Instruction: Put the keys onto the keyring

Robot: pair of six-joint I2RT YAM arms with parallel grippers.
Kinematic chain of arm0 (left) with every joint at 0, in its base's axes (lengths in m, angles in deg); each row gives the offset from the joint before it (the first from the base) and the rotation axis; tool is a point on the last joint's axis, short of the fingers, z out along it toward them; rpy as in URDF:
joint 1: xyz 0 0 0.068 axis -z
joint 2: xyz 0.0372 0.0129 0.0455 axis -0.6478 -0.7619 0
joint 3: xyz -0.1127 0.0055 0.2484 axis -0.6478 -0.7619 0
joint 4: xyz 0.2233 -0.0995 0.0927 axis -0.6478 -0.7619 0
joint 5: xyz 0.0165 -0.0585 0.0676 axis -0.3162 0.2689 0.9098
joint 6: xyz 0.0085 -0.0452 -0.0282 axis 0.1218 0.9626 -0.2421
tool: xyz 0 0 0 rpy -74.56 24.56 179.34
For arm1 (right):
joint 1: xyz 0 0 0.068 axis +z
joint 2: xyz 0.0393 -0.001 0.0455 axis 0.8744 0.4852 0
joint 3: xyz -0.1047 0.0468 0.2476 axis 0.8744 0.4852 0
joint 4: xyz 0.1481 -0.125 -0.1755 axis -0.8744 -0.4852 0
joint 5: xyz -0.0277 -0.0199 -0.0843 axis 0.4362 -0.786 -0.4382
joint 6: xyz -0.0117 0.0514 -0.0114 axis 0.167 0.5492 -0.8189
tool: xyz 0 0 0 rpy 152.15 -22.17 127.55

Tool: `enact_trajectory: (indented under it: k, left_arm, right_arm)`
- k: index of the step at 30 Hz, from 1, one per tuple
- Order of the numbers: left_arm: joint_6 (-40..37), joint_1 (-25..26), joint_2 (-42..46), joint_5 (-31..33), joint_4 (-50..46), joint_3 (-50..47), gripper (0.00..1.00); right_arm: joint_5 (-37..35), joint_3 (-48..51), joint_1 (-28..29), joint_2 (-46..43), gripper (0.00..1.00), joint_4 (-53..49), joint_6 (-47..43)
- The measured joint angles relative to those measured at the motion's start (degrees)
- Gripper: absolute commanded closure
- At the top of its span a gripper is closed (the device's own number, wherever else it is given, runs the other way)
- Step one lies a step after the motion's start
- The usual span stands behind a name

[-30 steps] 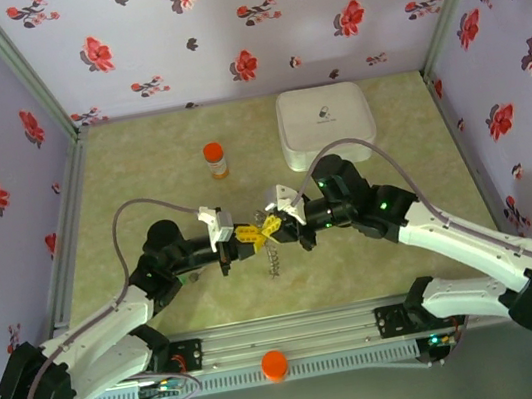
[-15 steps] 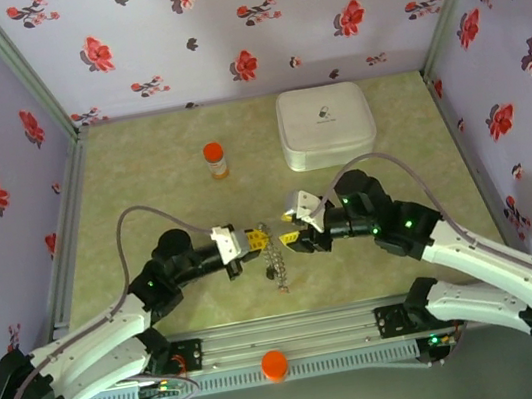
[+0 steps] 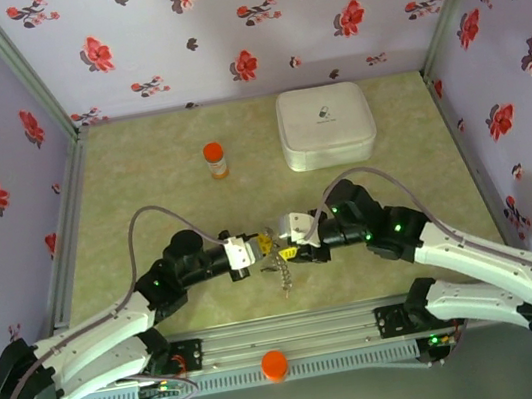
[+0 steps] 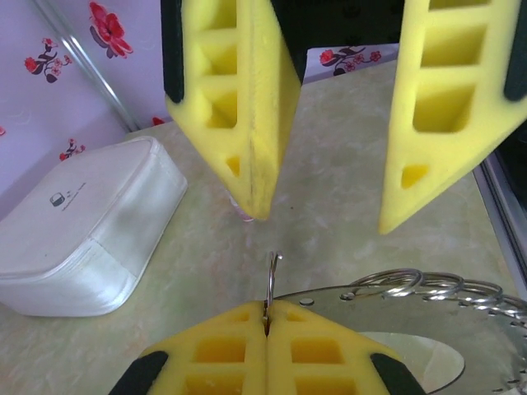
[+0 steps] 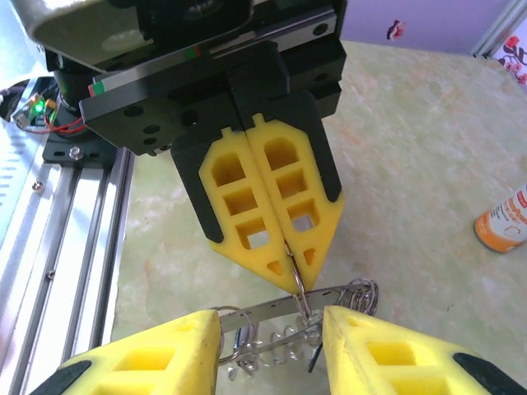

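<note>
Biggest change from a second ago is the right fingers (image 4: 247, 107). They were pinched together up against the left ones, and now they've sprung apart and stand fairly wide with nothing clamped. Both arms have also slid toward the near rail (image 3: 298, 338), and the two sets of tips sit nose to nose. The left fingers are still pressed fully together, pinching a thin wire loop of the keyring (image 4: 412, 288) right at their tips, with the loop poking out just past them. The rest of the keyring, a flat metal strip with a row of little coils, trails off to one side of the left tips. In the right wrist view it runs across the gap between the open right fingers. From above it hangs like a little chain just below where the tips meet, a touch nearer the rail than before. Hard bits: the stuff dangling off the strip is too fine and tangled to tell apart, and the strip is cut off at the frame edge in the left wrist view. I also can't tell whether it touches the table (image 3: 141, 179) or the right fingers. The white case (image 3: 326, 125) and orange bottle (image 3: 214, 160) sit well beyond both sets of fingers, same spots as earlier.
</note>
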Motion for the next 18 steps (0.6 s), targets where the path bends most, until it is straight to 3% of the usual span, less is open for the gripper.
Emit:
enact_trajectory:
  k: [8, 14, 18]
  left_arm:
    - [0.02, 0.09, -0.04, -0.02, 0.00, 0.02, 1.00]
    - [0.81, 0.26, 0.39, 3.41, -0.94, 0.07, 1.00]
    - [3.48, 0.31, 1.75, 9.60, -1.95, 0.11, 1.00]
  right_arm:
    - [-1.11, 0.00, 0.83, 2.71, 0.66, 2.08, -2.69]
    - [-2.82, 0.61, 1.01, 0.48, 0.53, 4.04, -1.84]
    - [-7.37, 1.70, 0.94, -4.42, 0.49, 6.84, 2.95]
